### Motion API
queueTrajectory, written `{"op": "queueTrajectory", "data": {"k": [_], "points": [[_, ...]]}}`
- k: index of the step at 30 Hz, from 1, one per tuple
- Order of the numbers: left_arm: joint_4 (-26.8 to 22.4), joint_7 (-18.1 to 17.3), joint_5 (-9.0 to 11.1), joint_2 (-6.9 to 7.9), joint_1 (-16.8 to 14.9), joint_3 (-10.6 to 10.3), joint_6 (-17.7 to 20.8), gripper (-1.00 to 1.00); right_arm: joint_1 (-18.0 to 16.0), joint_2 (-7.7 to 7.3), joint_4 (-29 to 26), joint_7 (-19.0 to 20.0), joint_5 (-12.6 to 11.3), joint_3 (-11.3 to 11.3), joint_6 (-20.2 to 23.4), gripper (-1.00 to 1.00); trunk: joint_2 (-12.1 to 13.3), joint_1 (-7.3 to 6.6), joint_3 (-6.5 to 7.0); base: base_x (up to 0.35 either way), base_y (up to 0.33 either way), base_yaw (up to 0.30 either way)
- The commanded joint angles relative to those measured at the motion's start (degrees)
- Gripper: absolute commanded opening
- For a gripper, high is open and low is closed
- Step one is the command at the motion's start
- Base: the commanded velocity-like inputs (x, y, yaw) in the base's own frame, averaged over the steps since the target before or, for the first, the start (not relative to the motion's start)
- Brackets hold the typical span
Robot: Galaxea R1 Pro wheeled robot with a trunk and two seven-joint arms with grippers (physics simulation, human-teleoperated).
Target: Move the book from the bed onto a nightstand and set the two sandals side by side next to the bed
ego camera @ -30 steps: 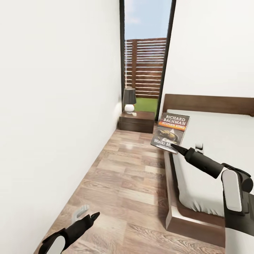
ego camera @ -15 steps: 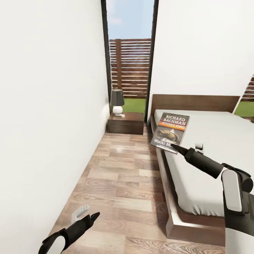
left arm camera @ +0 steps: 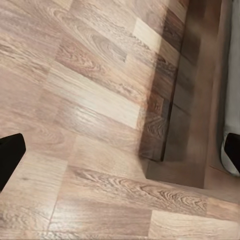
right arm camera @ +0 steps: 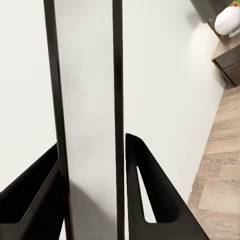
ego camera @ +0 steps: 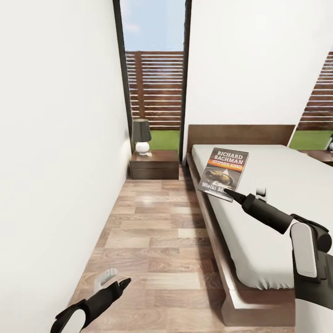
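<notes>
We have the book [ego camera: 224, 174] pinched in the right gripper [ego camera: 228, 195] by its lower edge near a corner, held up in the air above the near side of the bed [ego camera: 286, 203], cover facing us. In the right wrist view the two dark fingers [right arm camera: 150, 190] sit closed against a thin pale slab with dark edges, which we take to be the book seen edge-on [right arm camera: 85, 125]. So the right gripper is clamped on the book, with only a narrow gap, the book's thickness, between the jaws.

We judge the book a light, thin paperback: stiff enough to stand up from an edge pinch, but likely to flex or pivot in the grip if swung fast. The cover looks glossy, so possibly slippery. A hold deeper in from the edge, or at the spine, would be steadier; the current hold is shallow.

The nightstand [ego camera: 154, 164] stands against the far wall just beside the bed's head corner, with the lamp [ego camera: 141, 135] on its back left part. Its front and right top look bare. The book is well apart from it, with the floor [ego camera: 157, 231] strip between.

The left gripper [ego camera: 121, 282] hangs low over the floor near the wall. Its wrist view shows dark fingertips [left arm camera: 10, 155] at opposite borders, so it is spread wide and holding nothing.

We see no sandals here.
</notes>
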Motion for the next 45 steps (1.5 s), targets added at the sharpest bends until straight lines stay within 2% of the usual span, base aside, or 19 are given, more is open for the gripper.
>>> {"op": "queueTrajectory", "data": {"k": [1,18,45], "points": [[-0.1,0.5,0.6,0.06,0.0,-0.1,0.1,1.0,-0.1,0.03,0.0,0.4,0.2,-0.1,0.3,-1.0,0.0,0.02,-0.05,0.258,0.222,-0.056],[-0.1,0.6,0.5,0.04,0.0,-0.2,0.1,1.0,-0.1,0.07,0.1,0.4,0.3,0.0,0.3,-1.0,0.0,0.02,-0.03,0.27,0.191,-0.014],[-0.1,0.7,0.3,0.0,0.0,-0.3,0.1,1.0,-0.1,0.01,0.5,0.4,0.3,0.1,0.3,-1.0,0.0,0.02,-0.03,0.322,0.011,0.0]]}}
